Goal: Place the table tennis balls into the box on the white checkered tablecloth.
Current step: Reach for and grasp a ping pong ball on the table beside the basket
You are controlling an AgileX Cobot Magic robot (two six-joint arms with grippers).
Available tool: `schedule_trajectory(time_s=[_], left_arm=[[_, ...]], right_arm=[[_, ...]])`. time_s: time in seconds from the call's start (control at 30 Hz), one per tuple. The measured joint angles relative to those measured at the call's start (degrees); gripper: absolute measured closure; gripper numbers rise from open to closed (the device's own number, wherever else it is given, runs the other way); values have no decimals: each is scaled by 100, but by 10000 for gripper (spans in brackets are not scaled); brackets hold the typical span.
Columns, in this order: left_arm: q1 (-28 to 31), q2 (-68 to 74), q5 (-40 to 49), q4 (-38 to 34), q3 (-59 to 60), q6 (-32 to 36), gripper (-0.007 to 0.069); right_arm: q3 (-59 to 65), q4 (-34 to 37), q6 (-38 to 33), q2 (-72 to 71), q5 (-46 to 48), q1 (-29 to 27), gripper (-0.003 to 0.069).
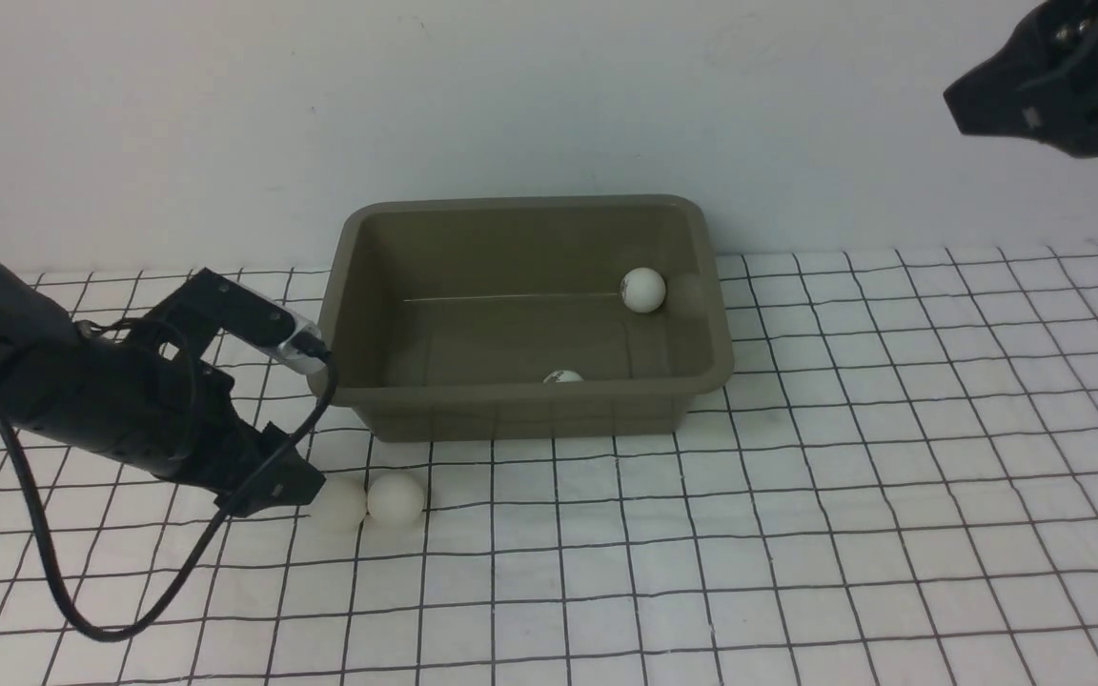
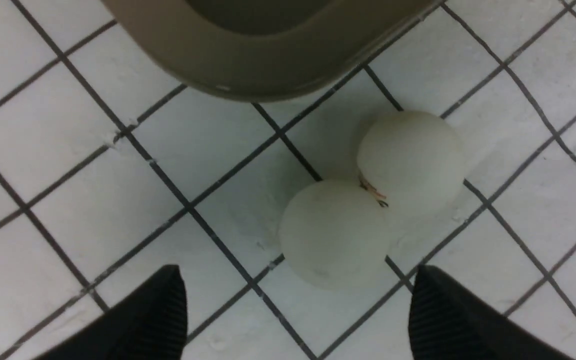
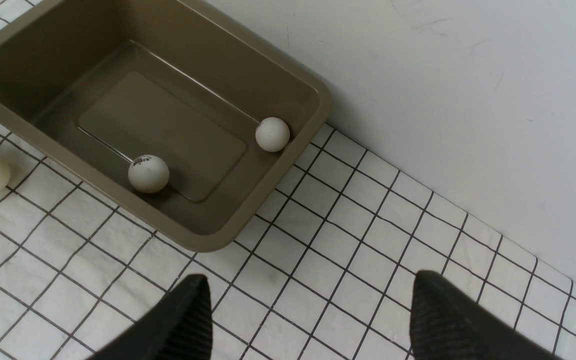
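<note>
White checkered tablecloth (image 1: 797, 534) covered the desk, its thin black grid running slightly wavy over soft wrinkles, and a plain pale wall (image 1: 225, 114) closed off the far side. Against that wall sat the box (image 1: 530, 405), an olive-brown plastic tub with rounded corners, a flat rolled rim and sloping, faintly glossy walls.

Of the four table tennis balls, all smooth, matte and white, two lay inside the box: the far ball (image 1: 642, 290) in the far right corner, and the printed ball (image 1: 563, 377) by the near wall, a small dark mark on top and its lower part hidden behind the rim in the front view. The other two rested on the cloth just near of the box's left corner, touching each other: the right loose ball (image 1: 396, 498) and the left loose ball (image 1: 339, 505).

Low on the left, the left claw (image 1: 314, 419) reached in with its ribbed black fingers (image 2: 143, 320) spread wide, grasping nothing; the left loose ball lay just ahead of the gap between them. A black cable (image 1: 34, 562) looped from that arm over the cloth. The right claw (image 3: 310, 287) hung high at the far right, likewise released and empty, with only bare cloth between its tips.
</note>
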Motion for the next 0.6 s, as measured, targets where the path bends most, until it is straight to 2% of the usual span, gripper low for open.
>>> schedule_trajectory(time_s=[0.13, 0.3, 0.6], left_arm=[[-52, 190, -60, -329, 0, 283, 90], [-380, 454, -399, -726, 0, 708, 90], [-456, 572, -799, -745, -11, 769, 90]], right_arm=[[0, 0, 0, 0, 0, 0, 176], [0, 0, -5, 0, 0, 0, 176], [0, 0, -5, 0, 0, 0, 176]])
